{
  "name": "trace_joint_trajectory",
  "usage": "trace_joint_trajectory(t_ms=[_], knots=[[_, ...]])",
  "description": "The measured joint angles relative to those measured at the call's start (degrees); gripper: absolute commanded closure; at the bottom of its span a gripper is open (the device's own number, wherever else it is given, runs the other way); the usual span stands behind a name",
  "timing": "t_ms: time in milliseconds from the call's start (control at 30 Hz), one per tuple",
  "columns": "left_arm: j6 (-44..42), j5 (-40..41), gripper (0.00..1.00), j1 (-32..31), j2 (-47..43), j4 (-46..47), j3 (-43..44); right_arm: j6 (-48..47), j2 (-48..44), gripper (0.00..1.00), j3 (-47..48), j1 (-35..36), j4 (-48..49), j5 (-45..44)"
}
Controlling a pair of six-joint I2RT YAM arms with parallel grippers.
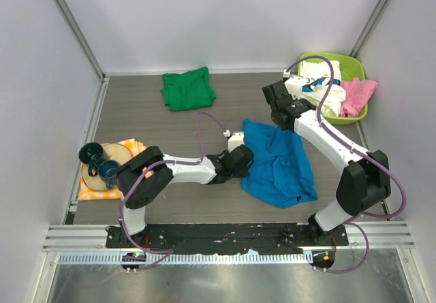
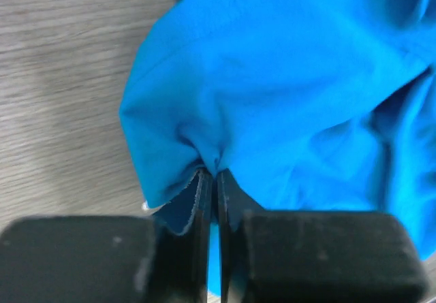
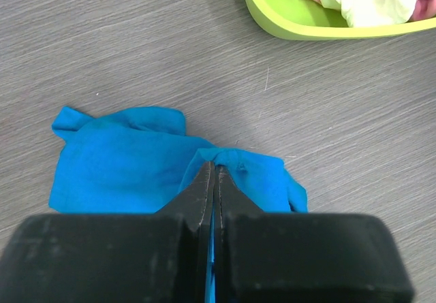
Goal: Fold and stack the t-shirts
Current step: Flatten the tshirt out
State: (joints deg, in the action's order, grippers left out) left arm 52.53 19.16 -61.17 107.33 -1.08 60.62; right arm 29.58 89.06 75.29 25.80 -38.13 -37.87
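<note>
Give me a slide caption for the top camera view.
The left gripper and right gripper each pinch the crumpled blue t-shirt; a green t-shirt lies farther back.

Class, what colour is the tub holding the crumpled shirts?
Lime green; the tub shows best in the top external view.

Crumpled blue t-shirt (image 1: 283,167) mid-table; left gripper (image 1: 244,157) at left edge, right gripper (image 1: 278,120) at top.
</note>
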Motion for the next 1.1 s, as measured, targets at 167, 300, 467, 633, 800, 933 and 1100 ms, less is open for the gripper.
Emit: trace_joint_trajectory(t_ms=[167, 300, 467, 633, 800, 933, 1100], knots=[[1.2, -2.03, 1.0, 1.16, 0.68, 3.15, -0.87, -0.13, 0.02, 0.99, -0.15, -0.48, 0.26, 0.59], [2.56, -3.13, 1.0, 1.09, -2.19, 5.81, -5.31, -0.13, 0.96, 0.99, 0.52, -1.14, 0.35, 1.55], [5.11, -2.12, 1.0, -3.39, -10.64, 2.1, -13.44, -0.24, 9.46, 0.99, 9.05, -2.1, -0.28, 3.39], [7.76, 0.33, 1.0, -12.98, -17.38, -5.6, -15.65, -1.4, 22.01, 0.99, 23.87, -2.64, -2.45, 6.27], [8.61, 1.88, 1.0, -18.88, -18.43, -9.94, -10.16, -2.97, 35.01, 0.99, 43.6, -2.69, -6.95, 9.01], [6.95, 2.78, 1.0, -21.07, -10.49, -10.78, 3.28, -4.35, 41.07, 0.99, 52.63, -2.71, -10.16, 7.96], [5.35, 2.71, 0.68, -23.41, -1.01, -8.85, 16.0, -6.75, 45.0, 0.77, 57.86, -3.65, -13.49, 5.64]])
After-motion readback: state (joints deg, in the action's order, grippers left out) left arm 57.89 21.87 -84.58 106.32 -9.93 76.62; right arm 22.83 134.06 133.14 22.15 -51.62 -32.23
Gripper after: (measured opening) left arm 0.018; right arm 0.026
